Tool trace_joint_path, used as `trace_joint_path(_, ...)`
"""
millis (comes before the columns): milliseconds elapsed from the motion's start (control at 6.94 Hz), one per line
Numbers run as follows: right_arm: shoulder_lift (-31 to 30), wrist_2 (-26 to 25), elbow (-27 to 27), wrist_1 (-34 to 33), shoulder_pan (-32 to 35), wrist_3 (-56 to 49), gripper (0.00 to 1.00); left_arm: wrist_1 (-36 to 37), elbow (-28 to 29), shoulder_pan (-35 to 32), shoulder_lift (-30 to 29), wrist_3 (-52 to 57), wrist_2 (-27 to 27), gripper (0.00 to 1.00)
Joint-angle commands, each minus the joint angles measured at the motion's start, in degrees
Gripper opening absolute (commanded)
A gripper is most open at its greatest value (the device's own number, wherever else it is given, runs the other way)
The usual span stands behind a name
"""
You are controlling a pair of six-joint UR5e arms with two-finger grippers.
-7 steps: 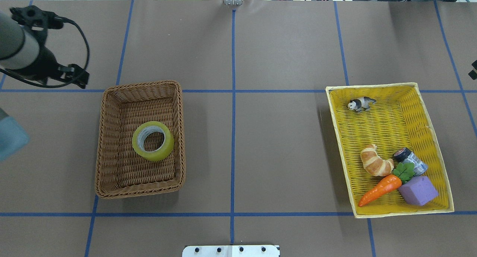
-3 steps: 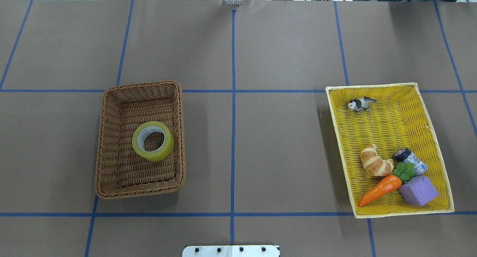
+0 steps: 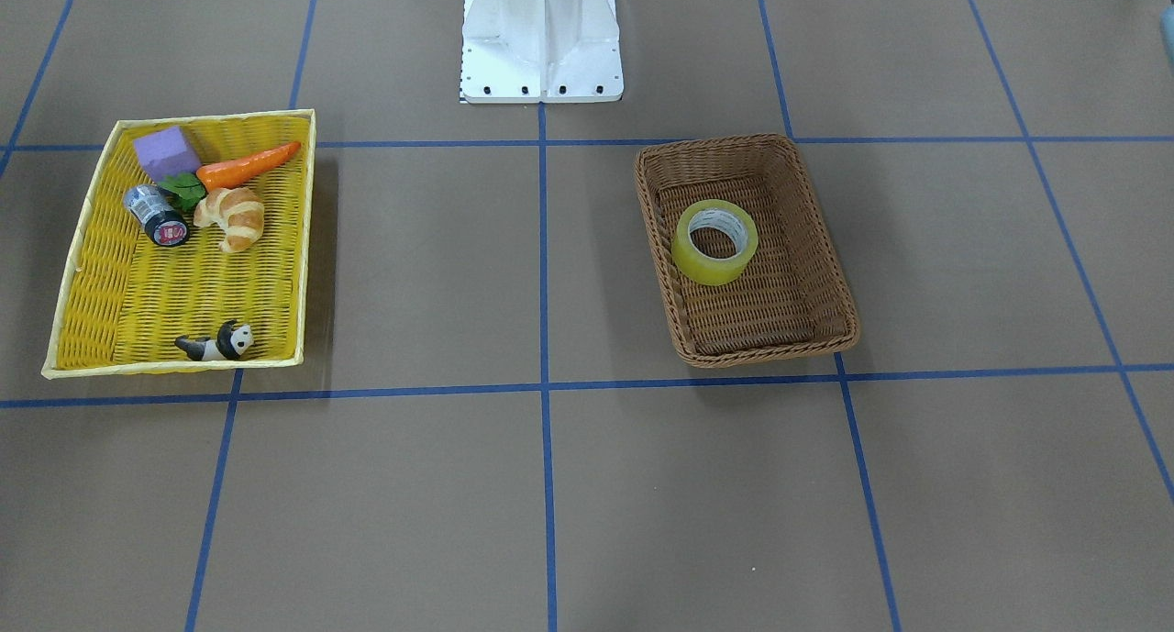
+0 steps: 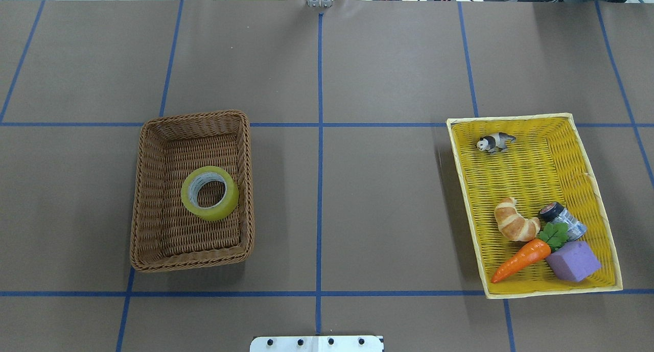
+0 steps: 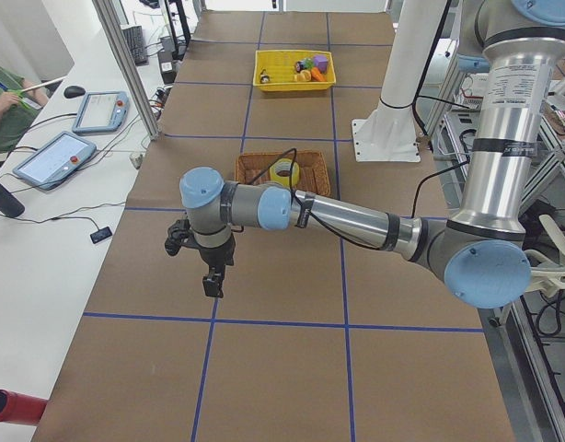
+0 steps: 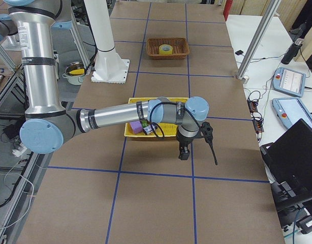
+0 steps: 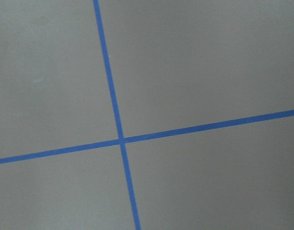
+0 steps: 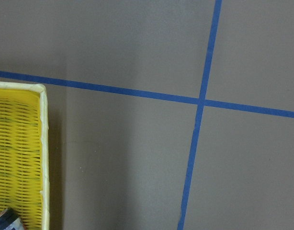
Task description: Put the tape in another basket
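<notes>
The tape (image 4: 209,214), a wide yellow roll with a white core, lies flat inside the deep brown wicker basket (image 4: 194,115) on the table's left half. Both also show in the front-facing view, the tape (image 3: 711,270) inside the basket (image 3: 734,140). My left gripper (image 5: 212,281) shows only in the exterior left view, low over bare table well short of the basket; I cannot tell whether it is open. My right gripper (image 6: 184,152) shows only in the exterior right view, beside the yellow tray; I cannot tell whether it is open.
A shallow yellow woven tray (image 4: 511,118) at the right holds a croissant (image 4: 515,220), a carrot (image 4: 521,260), a purple block (image 4: 572,260), a dark jar (image 4: 562,219) and a panda figure (image 4: 494,141). Blue tape lines grid the brown table.
The left arm, seen at the overhead view's left edge a second ago, has left that view. The tape and both baskets have not moved.
</notes>
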Motion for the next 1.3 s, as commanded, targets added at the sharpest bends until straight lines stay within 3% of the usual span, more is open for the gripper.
trace_joint_path(0,-0.8,-0.1,-1.3,0.0,1.9,-0.3,1.00,-5.6,1.5,-1.6,6.2,0.6,-0.5,0.99)
trace_joint_path(144,-1.4,0.2,-1.3,0.0,2.2,-0.2,1.00,-6.5,1.3,-1.8,6.9,0.7,-0.6,0.99)
trace_joint_path(432,-1.0,0.0,-1.4,0.1,2.1,0.1,1.00,-6.3,0.8,-2.2,6.9,0.9,-5.9,0.99)
trace_joint_path(1152,-1.0,0.2,-1.3,0.1,2.1,0.2,1.00,-6.3,0.9,-2.1,6.9,0.9,-6.0,0.99)
